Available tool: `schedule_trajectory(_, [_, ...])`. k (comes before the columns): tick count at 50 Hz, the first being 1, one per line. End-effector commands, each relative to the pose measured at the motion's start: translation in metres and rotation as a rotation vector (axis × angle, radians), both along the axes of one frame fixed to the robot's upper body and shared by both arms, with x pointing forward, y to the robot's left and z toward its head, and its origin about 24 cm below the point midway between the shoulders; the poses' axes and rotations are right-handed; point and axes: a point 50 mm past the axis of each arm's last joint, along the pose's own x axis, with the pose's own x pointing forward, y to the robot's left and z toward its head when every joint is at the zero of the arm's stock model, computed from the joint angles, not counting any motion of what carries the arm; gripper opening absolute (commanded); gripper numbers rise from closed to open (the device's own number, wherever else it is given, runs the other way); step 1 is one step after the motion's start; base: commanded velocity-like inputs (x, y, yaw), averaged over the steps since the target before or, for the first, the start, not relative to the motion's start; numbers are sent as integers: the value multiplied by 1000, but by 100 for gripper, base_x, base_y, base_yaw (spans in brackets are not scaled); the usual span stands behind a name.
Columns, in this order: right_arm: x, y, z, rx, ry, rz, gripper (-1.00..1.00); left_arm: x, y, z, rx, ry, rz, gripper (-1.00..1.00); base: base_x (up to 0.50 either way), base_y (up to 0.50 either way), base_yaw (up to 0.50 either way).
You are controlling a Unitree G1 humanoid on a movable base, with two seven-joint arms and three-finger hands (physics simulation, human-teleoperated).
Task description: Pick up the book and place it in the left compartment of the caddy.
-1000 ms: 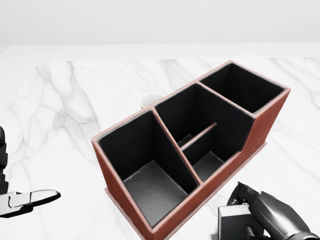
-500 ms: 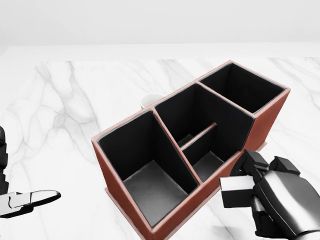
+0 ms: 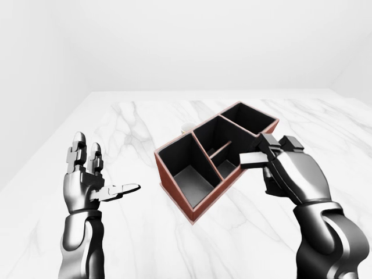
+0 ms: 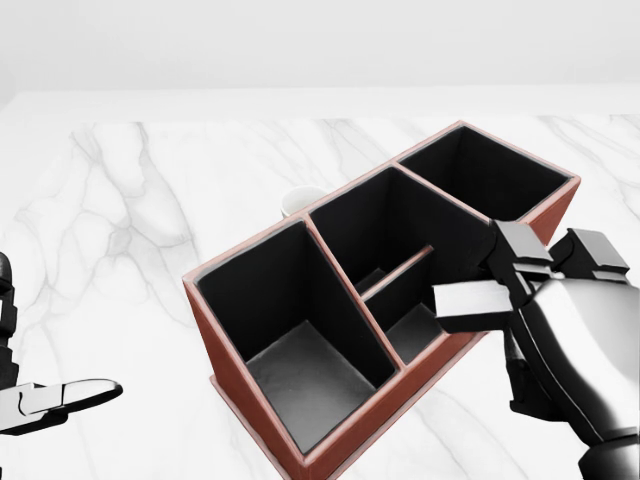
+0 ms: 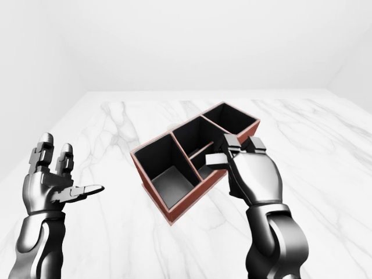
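A red-brown caddy (image 4: 243, 250) with black walls lies at an angle on the white marble table (image 4: 150, 200). Its left compartment (image 4: 305, 375) is the large one nearest the head view's bottom, and nothing lies in it. My right hand (image 4: 545, 290) is shut on a small grey-white book (image 4: 470, 305), held flat. It hangs just above the caddy's right wall, beside the divided middle compartment (image 4: 400, 290). My left hand (image 3: 96, 177) stands open, thumb pointing right, at the left, well apart from the caddy.
A small white round object (image 4: 299, 200) peeks out from behind the caddy's far wall. The marble top stretches to all sides of the caddy. A plain white wall rises beyond the table's top edge.
My right hand has risen from the head view's bottom edge with the book, up to the caddy's rim by the middle compartment. The left hand and the caddy have not moved.
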Motion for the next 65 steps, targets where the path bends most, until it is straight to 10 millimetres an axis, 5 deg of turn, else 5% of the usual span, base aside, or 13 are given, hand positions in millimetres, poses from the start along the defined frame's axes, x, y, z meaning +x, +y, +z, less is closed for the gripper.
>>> schedule_trajectory(1, [1, 9, 22, -27, -118, 23, -100, 0, 0, 0, -1, 0, 1, 100, 0, 0, 0])
schedule_trajectory(25, [9, 37, 28, 0, -147, 137, -100, -1, 0, 1, 1, -5, 1, 100, 0, 0, 0])
schedule_trajectory(37, [15, 40, 20, 49, -101, 218, -100, 0, 0, 0, 2, 2, -1, 100, 0, 0, 0])
schedule_trajectory(65, [5, 47, 41, 74, -217, 321, -100, 0, 1, 1, 1, -5, 5, 100, 0, 0, 0])
